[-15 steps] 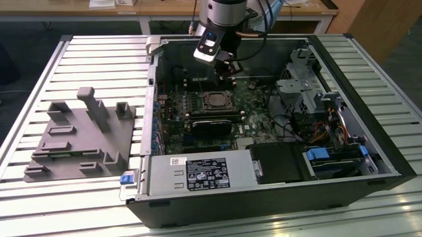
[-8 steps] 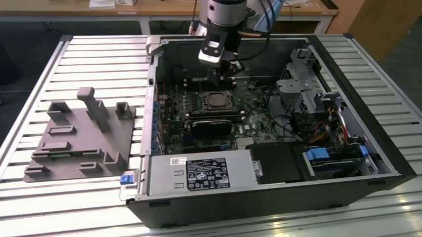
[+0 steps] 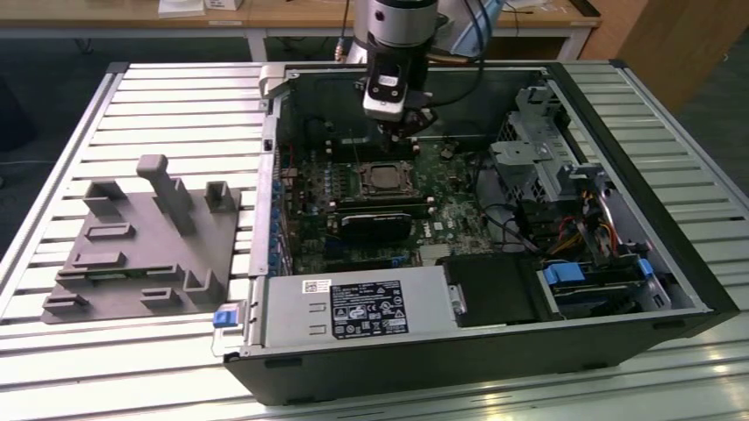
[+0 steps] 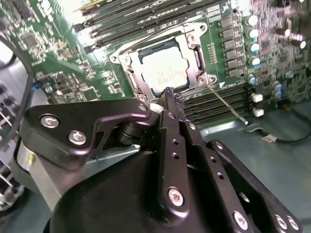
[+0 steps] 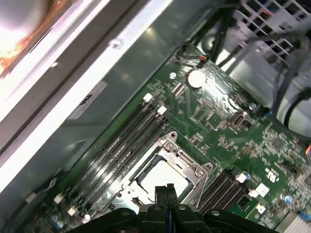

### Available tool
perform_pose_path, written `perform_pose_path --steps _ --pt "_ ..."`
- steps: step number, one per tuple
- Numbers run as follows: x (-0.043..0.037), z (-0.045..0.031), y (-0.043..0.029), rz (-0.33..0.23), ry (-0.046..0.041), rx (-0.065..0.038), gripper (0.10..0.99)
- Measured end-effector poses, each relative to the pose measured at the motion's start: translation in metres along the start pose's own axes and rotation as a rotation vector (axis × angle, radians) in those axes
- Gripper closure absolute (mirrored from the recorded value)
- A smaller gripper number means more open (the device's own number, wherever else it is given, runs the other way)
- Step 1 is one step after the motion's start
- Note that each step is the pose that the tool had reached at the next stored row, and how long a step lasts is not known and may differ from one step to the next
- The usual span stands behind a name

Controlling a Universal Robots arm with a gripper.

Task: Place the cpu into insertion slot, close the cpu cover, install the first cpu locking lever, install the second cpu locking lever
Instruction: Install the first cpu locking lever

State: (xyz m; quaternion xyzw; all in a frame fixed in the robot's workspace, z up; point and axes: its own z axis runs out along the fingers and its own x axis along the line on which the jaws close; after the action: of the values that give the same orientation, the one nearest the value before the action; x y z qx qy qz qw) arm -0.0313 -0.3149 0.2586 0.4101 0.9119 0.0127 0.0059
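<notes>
The cpu (image 3: 383,179) lies in its socket on the green motherboard, its silvery top (image 4: 164,68) (image 5: 162,177) showing through the window of the cpu cover. The cpu cover (image 4: 193,44) (image 5: 187,160) is a silver frame lying flat over the chip. A thin metal locking lever (image 4: 227,104) sticks out from a socket corner, over the memory slots. My gripper (image 3: 406,132) hangs just above the far side of the socket. In both wrist views its black fingers (image 4: 173,99) (image 5: 165,190) are pressed together, shut with nothing between them, the tips beside the cover's edge.
The open computer case (image 3: 655,228) lies on a slatted metal table. A black card (image 3: 374,224) sits just in front of the socket, the power supply (image 3: 351,311) nearer still. Drive cages and cables (image 3: 550,167) fill the exterior view's right. A grey fixture (image 3: 140,237) stands at its left.
</notes>
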Motion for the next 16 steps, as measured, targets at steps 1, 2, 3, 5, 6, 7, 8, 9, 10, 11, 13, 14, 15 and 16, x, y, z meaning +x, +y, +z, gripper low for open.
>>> perform_pose_path --steps 1,2,3,5,6,7,8,9,10,11,13,14,15,16 --pt "0.0 0.0 0.0 -0.018 0.0005 0.0 0.98" --pt "0.0 0.0 0.0 -0.036 0.001 0.0 0.98" --pt "0.0 0.0001 0.0 -0.056 0.0016 0.0 0.98" --pt "0.0 0.0001 0.0 -0.092 0.0026 0.0 0.98" --pt "0.0 0.0001 0.0 -0.109 0.0031 0.0 0.98" --pt "0.0 0.0002 0.0 -0.128 0.0036 0.0 0.98" --pt "0.0 0.0002 0.0 -0.146 0.0041 0.0 0.98" --pt "0.0 0.0002 0.0 -0.163 0.0046 0.0 0.98" --pt "0.0 0.0002 0.0 -0.179 0.005 0.0 0.98" --pt "0.0 0.0003 0.0 -0.196 0.0055 0.0 0.98" --pt "0.0 0.0003 0.0 -0.231 0.0065 0.0 0.98" --pt "0.0 0.0004 0.0 -0.248 0.007 0.0 0.98" --pt "0.0 0.0004 0.0 -0.266 0.0075 0.0 0.98" --pt "0.0 0.0004 0.0 -0.284 0.008 0.0 0.98"
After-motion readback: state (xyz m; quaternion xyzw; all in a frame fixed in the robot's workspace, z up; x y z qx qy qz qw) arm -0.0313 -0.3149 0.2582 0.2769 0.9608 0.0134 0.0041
